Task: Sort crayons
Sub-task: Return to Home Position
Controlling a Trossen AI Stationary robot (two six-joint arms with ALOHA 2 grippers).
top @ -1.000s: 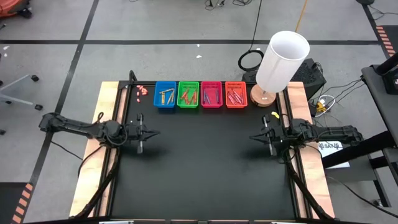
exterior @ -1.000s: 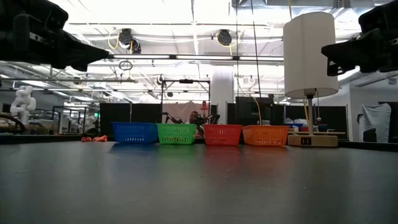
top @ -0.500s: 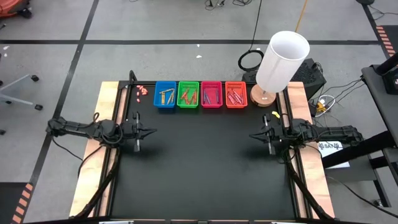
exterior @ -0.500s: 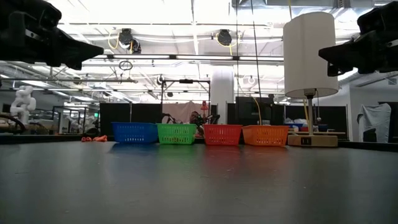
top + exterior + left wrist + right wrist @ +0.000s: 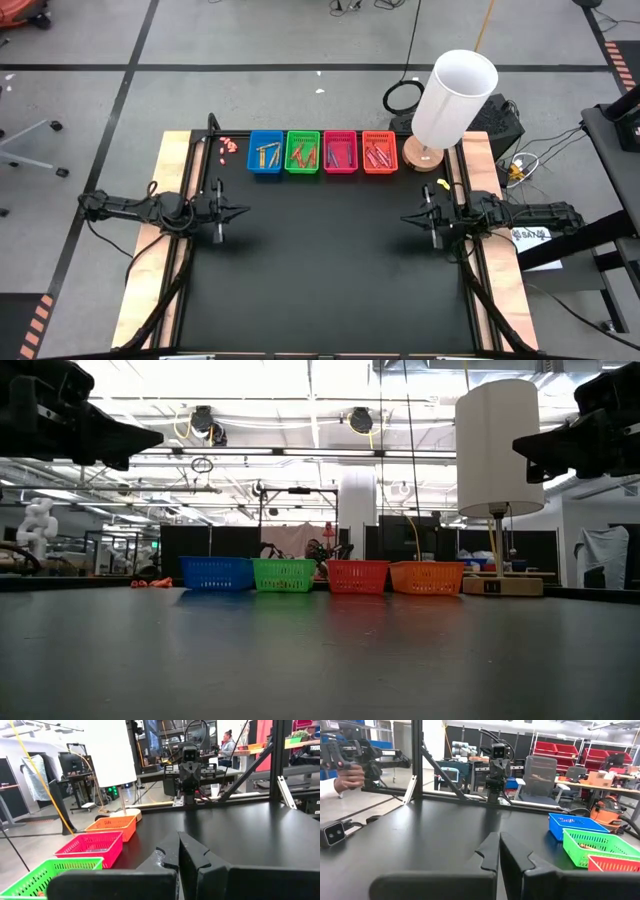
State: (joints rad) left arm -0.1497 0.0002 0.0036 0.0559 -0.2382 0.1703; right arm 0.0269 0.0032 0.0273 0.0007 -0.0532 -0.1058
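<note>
Four small baskets stand in a row at the table's far edge: blue (image 5: 265,153), green (image 5: 302,152), pink (image 5: 340,152) and orange (image 5: 379,152). The crayons (image 5: 303,155) lie inside them as short coloured sticks. My left gripper (image 5: 243,211) hovers at the table's left edge, pointing level toward the right, shut and empty. My right gripper (image 5: 405,219) hovers at the right edge, pointing level toward the left, also shut and empty. The wrist views show each pair of fingers closed together: the left gripper (image 5: 178,852) and the right gripper (image 5: 499,851).
A white-shaded lamp (image 5: 450,100) on a wooden base stands at the far right corner, next to the orange basket. A cluster of tiny pinkish bits (image 5: 228,146) lies left of the blue basket. The black tabletop (image 5: 320,270) spreads between the arms. A person's hand (image 5: 347,775) shows beyond the table.
My left arm has drawn back a little toward the table's left edge, its gripper staying shut and level. The baskets and crayons have kept their places.
</note>
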